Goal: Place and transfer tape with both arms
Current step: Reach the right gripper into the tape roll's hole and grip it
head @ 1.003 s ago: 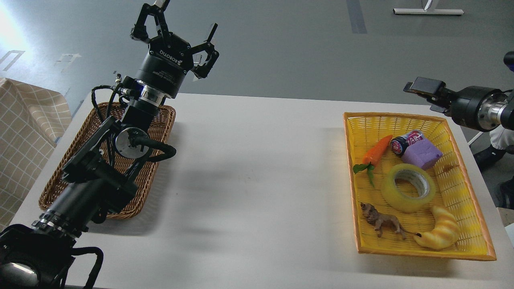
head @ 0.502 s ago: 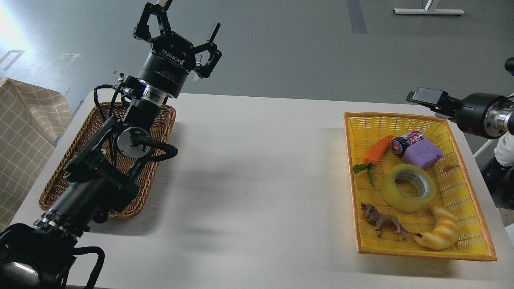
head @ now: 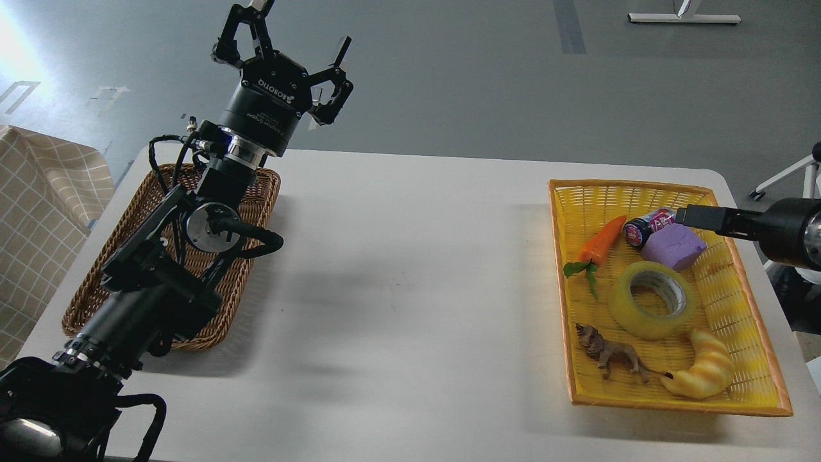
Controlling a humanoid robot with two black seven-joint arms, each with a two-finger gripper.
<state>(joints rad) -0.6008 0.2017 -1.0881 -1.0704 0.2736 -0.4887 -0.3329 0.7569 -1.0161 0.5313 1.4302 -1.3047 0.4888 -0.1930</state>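
The tape [head: 652, 300], a translucent yellow roll with a grey-white core, lies flat in the middle of the yellow basket [head: 632, 185] at the right. My right gripper [head: 696, 216] reaches in from the right edge and hovers over the basket's far right part, beside the purple block [head: 673, 247], up and to the right of the tape. It is seen edge-on, so its fingers cannot be told apart. My left gripper [head: 295, 35] is raised high above the table's far left, open and empty, far from the tape.
The yellow basket also holds a toy carrot [head: 603, 240], a small can [head: 648, 228], a toy lion [head: 609, 353] and a yellow croissant toy [head: 702, 372]. A brown wicker basket [head: 90, 295] lies at the left under my left arm. A checked cloth [head: 38, 212] hangs off the far left.
My right gripper has come down from above the basket's far edge to just over the can and purple block. My left arm has barely moved. The tape has not moved.
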